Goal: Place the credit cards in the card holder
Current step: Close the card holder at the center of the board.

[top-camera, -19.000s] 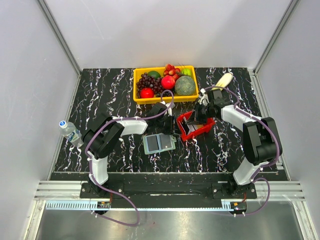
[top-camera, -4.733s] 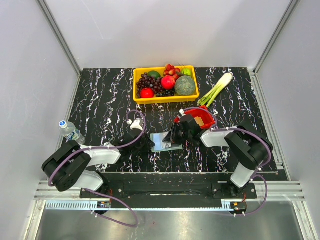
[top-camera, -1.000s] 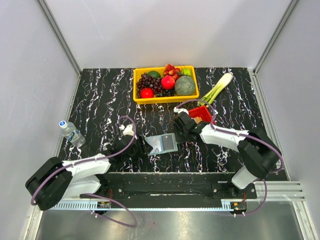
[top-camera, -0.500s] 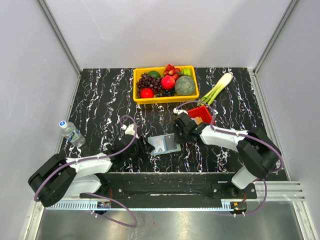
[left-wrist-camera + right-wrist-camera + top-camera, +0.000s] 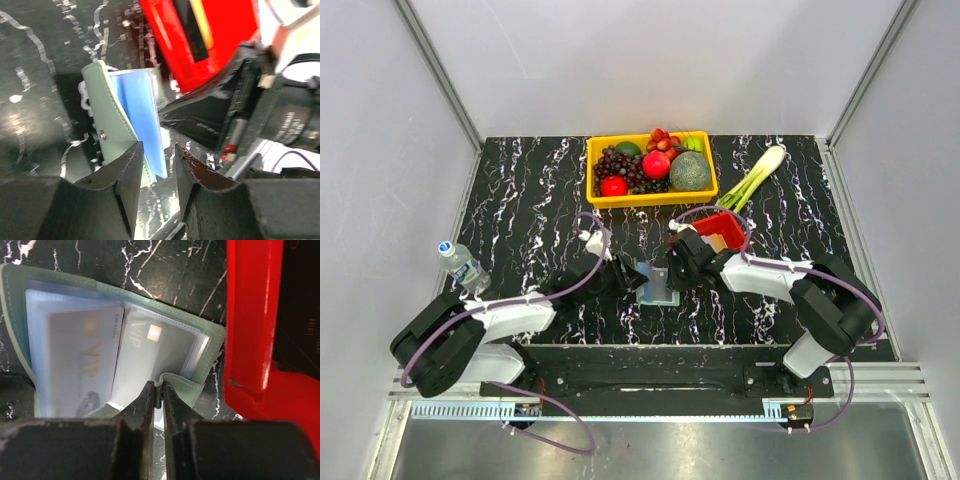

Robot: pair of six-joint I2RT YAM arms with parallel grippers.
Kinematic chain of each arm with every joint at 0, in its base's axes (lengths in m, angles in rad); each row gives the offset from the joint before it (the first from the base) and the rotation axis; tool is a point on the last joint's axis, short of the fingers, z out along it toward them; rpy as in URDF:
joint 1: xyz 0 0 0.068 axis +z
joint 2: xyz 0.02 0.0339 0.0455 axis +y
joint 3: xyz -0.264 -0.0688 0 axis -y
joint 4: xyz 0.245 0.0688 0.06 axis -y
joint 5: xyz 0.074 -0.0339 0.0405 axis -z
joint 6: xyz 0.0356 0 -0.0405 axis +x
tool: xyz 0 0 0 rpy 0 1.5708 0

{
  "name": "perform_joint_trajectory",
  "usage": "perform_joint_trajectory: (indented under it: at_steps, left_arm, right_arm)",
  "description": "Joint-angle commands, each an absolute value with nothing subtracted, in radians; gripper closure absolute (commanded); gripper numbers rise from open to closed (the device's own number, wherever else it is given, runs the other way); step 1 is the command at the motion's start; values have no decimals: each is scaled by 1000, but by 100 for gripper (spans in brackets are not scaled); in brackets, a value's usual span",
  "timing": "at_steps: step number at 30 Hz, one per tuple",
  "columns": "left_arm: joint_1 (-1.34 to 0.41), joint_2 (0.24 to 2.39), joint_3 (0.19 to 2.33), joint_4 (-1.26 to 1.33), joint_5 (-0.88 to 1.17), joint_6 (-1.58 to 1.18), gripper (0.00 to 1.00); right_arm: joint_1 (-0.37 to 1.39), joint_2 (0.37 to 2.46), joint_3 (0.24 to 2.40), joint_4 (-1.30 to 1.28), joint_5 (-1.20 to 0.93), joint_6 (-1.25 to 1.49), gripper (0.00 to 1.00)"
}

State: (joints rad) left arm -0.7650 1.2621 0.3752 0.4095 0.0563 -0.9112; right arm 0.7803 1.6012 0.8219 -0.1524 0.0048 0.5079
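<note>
The grey-green card holder [image 5: 656, 284] stands half folded between my two grippers. In the right wrist view it [image 5: 212, 347] lies open, with two whitish cards [image 5: 80, 355] marked "VIP" inside its clear sleeves. My right gripper [image 5: 159, 387] is shut on the holder's green flap at its near edge; it also shows from above [image 5: 671, 277]. My left gripper [image 5: 158, 147] is open, with the corner of the holder's blue sleeves [image 5: 142, 107] between its fingers, and is at the holder's left side [image 5: 622, 274]. A dark card [image 5: 300, 315] and an orange card [image 5: 201, 20] lie in the red basket.
The red basket [image 5: 725, 228] sits just behind my right gripper. A yellow tray [image 5: 603, 198] of fruit stands at the back. A leek [image 5: 752, 177] lies at the back right. A water bottle [image 5: 460, 263] lies at the left edge.
The holder lay open and flat a second ago; now its right half is raised and it is half folded. My left gripper has moved right and forward against it.
</note>
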Motion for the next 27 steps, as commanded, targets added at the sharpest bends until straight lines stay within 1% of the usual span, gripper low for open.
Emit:
perform_joint_trajectory:
  at_steps: [1,3,6,8,10,11,12,14,18,23,27]
  left_arm:
    - [-791,1305,419,606,134,-954,64]
    - [-796,1330,454,653,162,-966,64]
    - [-805,1406,537,598,222,-940,63]
    - [-808,1445,543,621,242,-948,68]
    - [-808,1427,488,684,216,-979,68]
    - [-808,1407,467,690,201,-982,66]
    - [-808,1390,457,672,187,-979,65]
    - [-810,1355,457,620,172,-941,65]
    - [-815,1261,417,594,109,-928,64]
    - [-816,1062,433,330,-69,-841,48]
    - [-816,976,460,96,-205,-808,39]
  right_arm:
    - [790,1605,808,-68,-72,555,92]
    - [790,1611,799,-43,-81,569,92]
    - [788,1629,799,-28,-89,581,92]
    - [790,1628,795,-29,-75,591,92]
    - [790,1606,784,-44,-31,598,91]
    - [790,1591,778,-61,22,604,91]
    - [790,1569,775,-83,66,607,91]
    - [790,1519,756,-95,119,601,90]
    - [790,1430,710,-57,149,584,89]
    - [790,1402,689,-44,132,601,90]
    - [790,1419,683,-41,123,607,90]
